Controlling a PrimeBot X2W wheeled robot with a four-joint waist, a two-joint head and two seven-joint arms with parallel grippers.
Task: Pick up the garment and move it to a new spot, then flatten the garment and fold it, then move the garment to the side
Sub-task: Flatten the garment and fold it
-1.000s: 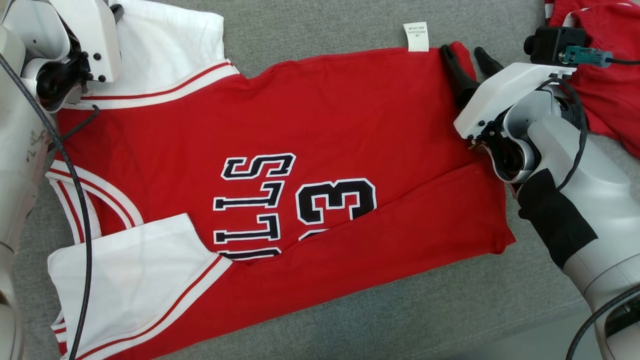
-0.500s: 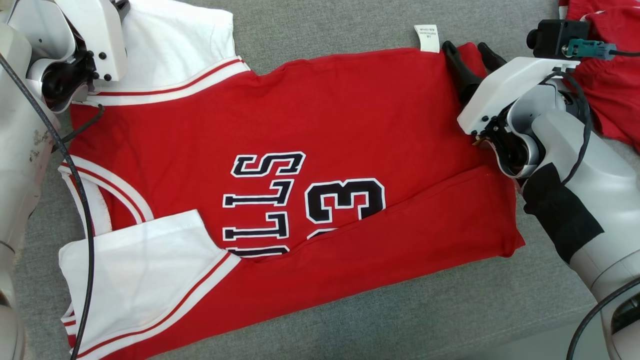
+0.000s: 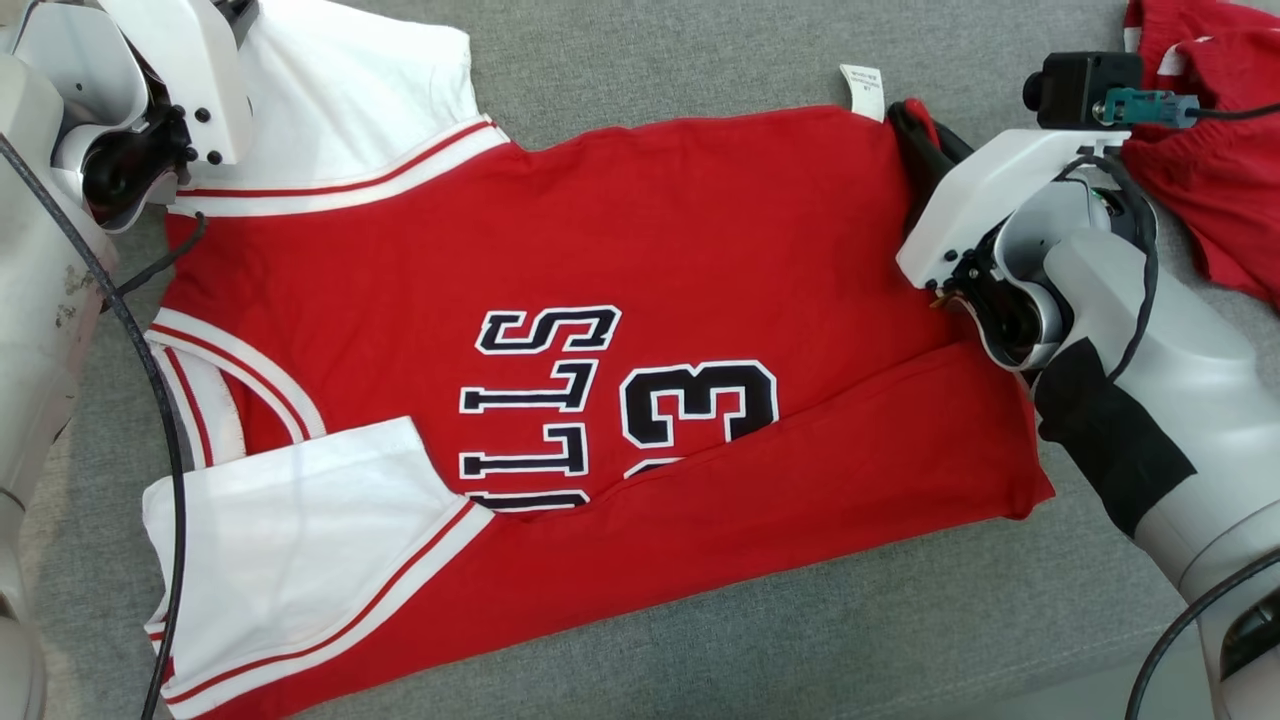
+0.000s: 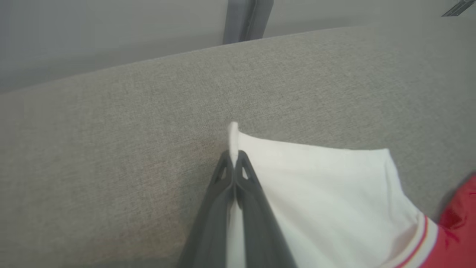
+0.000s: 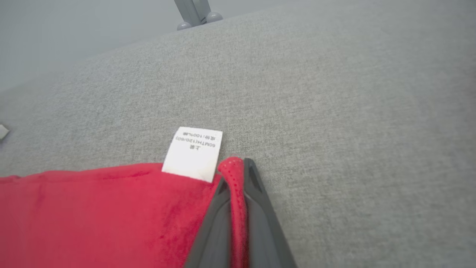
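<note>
My right gripper [image 5: 238,169] is pressed together on the far right corner of the jersey [image 3: 640,250]. A ridge of red hem is pinched between its fingers, just beside the white label [image 5: 193,154] that sticks out past the edge. My left gripper [image 4: 234,156] is closed too, nipping the edge of the far sleeve [image 4: 319,193] at the far left corner. The jersey lies spread on the grey counter [image 3: 700,50] between my two arms, print side up. Its near long side is folded over the body.

Another red cloth [image 3: 1215,170] lies at the far right behind my right wrist, apart from the jersey. A black cable [image 3: 178,480] from my left arm hangs across the neckline and the near sleeve [image 3: 290,540]. Beyond the counter's far edge stands a grey post [image 4: 245,18].

In the head view, my left wrist housing covers almost all of the left fingers. My right wrist and forearm hide part of the jersey's right edge and part of the right fingers. The fold covers the lower part of the lettering and the number. The near left end of the jersey and the red cloth both run off the frame. The label's print is small and upside down, hard to read. I cannot tell how many layers either gripper holds.
</note>
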